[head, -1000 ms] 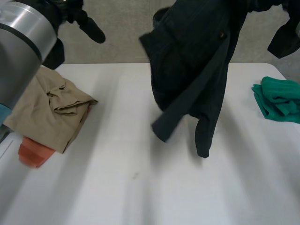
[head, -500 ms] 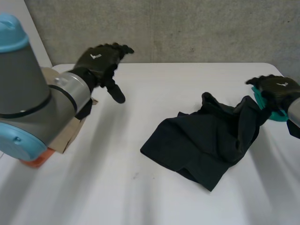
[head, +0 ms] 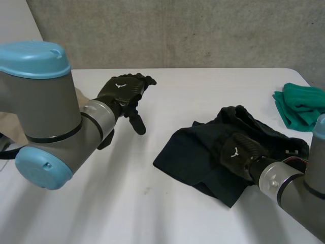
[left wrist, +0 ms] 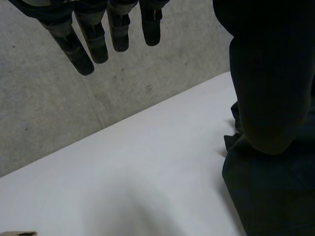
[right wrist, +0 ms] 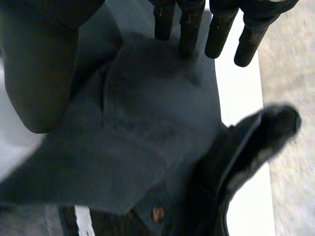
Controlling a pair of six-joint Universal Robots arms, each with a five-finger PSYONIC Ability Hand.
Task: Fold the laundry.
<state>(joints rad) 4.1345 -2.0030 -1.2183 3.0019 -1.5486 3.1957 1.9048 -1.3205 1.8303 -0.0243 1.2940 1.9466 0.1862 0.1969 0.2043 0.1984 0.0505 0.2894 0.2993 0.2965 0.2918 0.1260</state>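
Head view. Worktop [head: 177,91]: white, carries the garment. Dark garment [head: 193,157]: crumpled heap; judged soft, limp, light; best taken at an edge or corner. Right hand [head: 238,152]: fingers straight, resting atop garment. Left hand [head: 124,91]: fingers relaxed, empty, well apart from garment.

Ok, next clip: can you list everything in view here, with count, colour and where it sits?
black garment: one, black, crumpled on the table, right of the middle in the head view
green cloth: one, green, bunched at the table's right edge, apart from the black garment
tan cloth: one, tan, at the table's left side, mostly hidden behind the left arm
table: one, white, under all the laundry
wall: one, grey, behind the table
left arm, right arm: two, grey with light-blue caps
left hand: one, black, over bare table left of the black garment, fingers straight, holding nothing
right hand: one, black, on the black garment, fingers straight
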